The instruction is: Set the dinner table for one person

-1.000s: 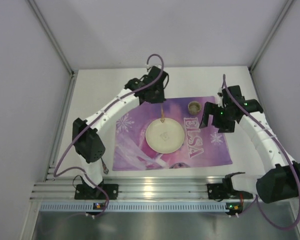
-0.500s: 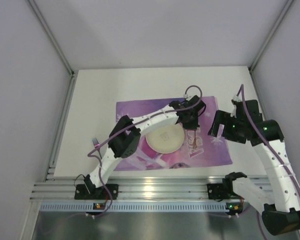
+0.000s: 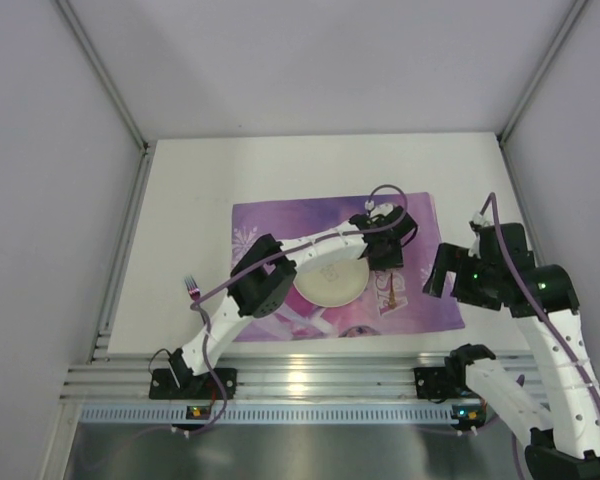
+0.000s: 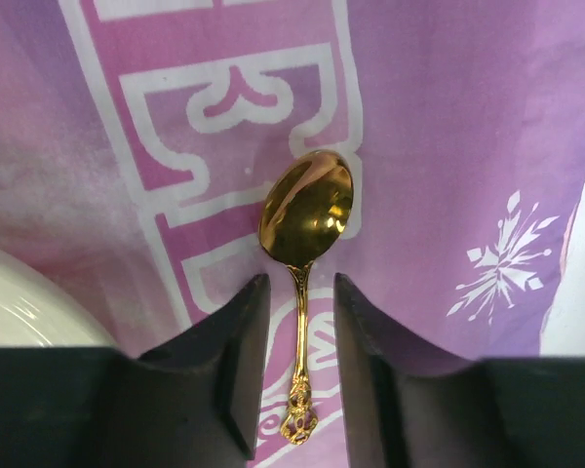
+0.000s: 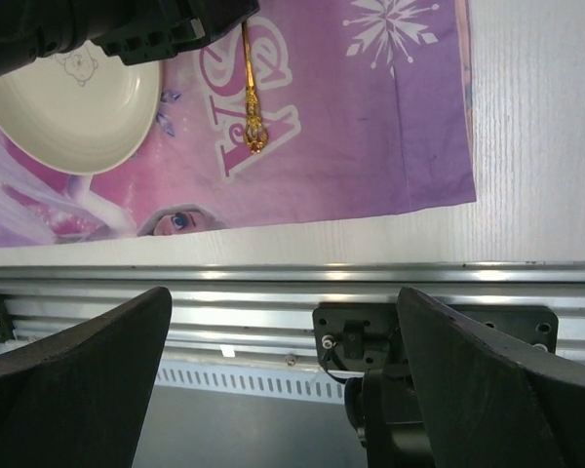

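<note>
The spoon (image 4: 305,210) is being straddled on the mat (image 4: 448,117) by the left gripper (image 4: 300,285), its jaws narrowly parted, beside the plate (image 3: 329,275). The right gripper (image 5: 283,297) is being held wide open above the table (image 5: 536,146).

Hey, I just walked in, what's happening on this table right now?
A place is being set. The left hand is stretched across to the purple placemat, its fingers open on either side of the handle of a gold spoon. The spoon lies flat on the mat, just right of the white plate. The right hand hangs open and empty over the right side of the dinner table.
</note>
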Controlling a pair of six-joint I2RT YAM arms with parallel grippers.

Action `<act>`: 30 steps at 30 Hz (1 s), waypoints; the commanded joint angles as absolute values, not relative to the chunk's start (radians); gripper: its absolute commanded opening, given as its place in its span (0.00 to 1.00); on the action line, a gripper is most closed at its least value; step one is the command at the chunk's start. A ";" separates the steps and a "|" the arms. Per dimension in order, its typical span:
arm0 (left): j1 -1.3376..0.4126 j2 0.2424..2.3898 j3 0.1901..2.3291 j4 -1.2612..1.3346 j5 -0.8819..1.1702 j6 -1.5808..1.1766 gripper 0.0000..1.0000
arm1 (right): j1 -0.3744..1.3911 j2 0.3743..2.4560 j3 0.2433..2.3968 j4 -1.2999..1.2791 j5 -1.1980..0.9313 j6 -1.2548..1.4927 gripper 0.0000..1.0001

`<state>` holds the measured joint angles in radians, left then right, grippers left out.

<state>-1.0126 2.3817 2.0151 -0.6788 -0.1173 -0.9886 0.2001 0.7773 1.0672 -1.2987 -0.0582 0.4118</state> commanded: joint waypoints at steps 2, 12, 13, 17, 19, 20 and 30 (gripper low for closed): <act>-1.015 2.324 1.990 -0.621 -0.152 -1.009 0.49 | 0.202 0.741 1.045 -1.330 -0.078 0.410 1.00; -1.003 1.992 1.910 -0.707 -0.291 -0.902 0.54 | 0.202 0.756 1.032 -1.299 -0.098 0.413 1.00; -0.990 1.949 1.841 -0.727 -0.307 -0.893 0.55 | 0.204 0.758 1.034 -1.298 -0.100 0.414 1.00; -0.928 1.715 1.596 -0.788 -0.359 -0.917 0.58 | 0.204 0.773 1.040 -1.284 -0.100 0.417 1.00; -0.841 1.573 1.406 -0.842 -0.368 -0.981 0.58 | 0.202 0.779 1.037 -1.269 -0.106 0.417 1.00; -0.800 1.522 1.332 -0.873 -0.358 -1.003 0.57 | 0.202 0.785 1.029 -1.258 -0.113 0.423 1.00; -0.097 1.091 0.775 -0.910 -0.135 -0.861 0.54 | 0.202 0.818 0.983 -1.187 -0.150 0.434 1.00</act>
<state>-0.2020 1.1038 0.7990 -0.8963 -0.2268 -0.9504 0.2001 0.8143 0.9890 -1.2457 -0.1303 0.4213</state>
